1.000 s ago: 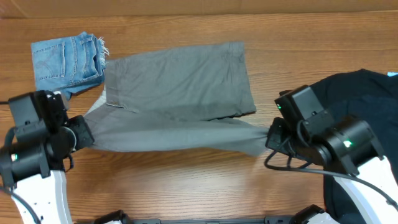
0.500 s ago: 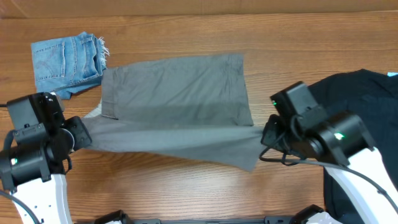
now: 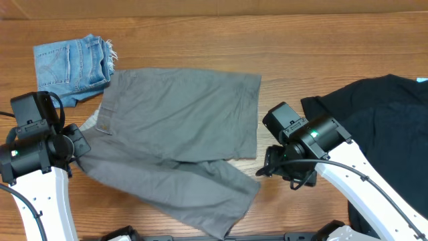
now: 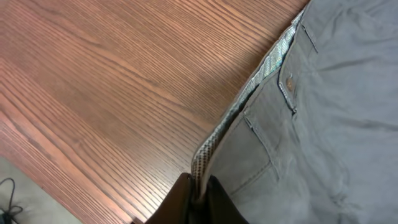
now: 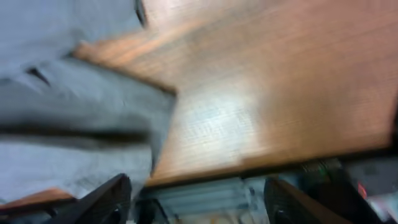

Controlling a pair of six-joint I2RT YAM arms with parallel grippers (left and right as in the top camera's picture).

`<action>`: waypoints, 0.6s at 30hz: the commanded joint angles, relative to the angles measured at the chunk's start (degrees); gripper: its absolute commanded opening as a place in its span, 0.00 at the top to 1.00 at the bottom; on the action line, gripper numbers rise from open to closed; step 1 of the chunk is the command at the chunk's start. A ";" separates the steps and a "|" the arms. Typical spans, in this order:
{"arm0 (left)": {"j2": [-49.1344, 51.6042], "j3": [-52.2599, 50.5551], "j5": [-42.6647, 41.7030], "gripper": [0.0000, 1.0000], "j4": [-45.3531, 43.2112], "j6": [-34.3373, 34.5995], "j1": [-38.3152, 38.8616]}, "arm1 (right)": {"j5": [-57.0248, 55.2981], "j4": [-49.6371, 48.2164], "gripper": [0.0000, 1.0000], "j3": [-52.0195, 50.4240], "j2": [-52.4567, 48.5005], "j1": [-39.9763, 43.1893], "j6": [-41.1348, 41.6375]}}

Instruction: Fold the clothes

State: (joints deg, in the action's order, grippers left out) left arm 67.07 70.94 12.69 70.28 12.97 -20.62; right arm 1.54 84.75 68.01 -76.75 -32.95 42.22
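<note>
The wooden table (image 3: pixel 301 53) is taken up in the middle by the grey-khaki shorts (image 3: pixel 180 127). One leg is laid flat towards the far side and the other is spread loosely towards the near edge, so the two legs are not stacked. A black T-shirt (image 3: pixel 374 134) is seen at the right end, and small frayed denim shorts (image 3: pixel 70 61) at the far left corner, just beside the waist of the grey pair.

The left gripper (image 4: pixel 196 199) is clamped on the waistband (image 4: pixel 273 59), its fingers pressed together on the patterned inner edge. The right gripper (image 5: pixel 199 199) is held just beside the hem with its jaws wide apart and nothing between them; this view is blurred.

The leg-over-leg fold is judged to be in hand and unfinished. For the next move, the near leg's hem would need to be gripped by the right gripper and carried over the far leg while the waistband is kept pinned.
</note>
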 commanded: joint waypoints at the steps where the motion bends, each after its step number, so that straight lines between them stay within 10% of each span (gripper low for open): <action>1: 0.61 0.42 1.36 0.83 -0.17 1.36 -0.35 | -1.42 -5.79 0.28 -3.87 0.42 2.21 -0.26; 18: 2.54 0.42 -10.71 0.61 -3.34 -2.71 -0.33 | 7.21 -43.28 0.41 -13.42 -13.90 5.88 -4.04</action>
State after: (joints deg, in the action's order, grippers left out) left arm 68.53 70.94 8.25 67.46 13.17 -20.67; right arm 6.66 45.25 54.46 -89.27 -28.62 37.47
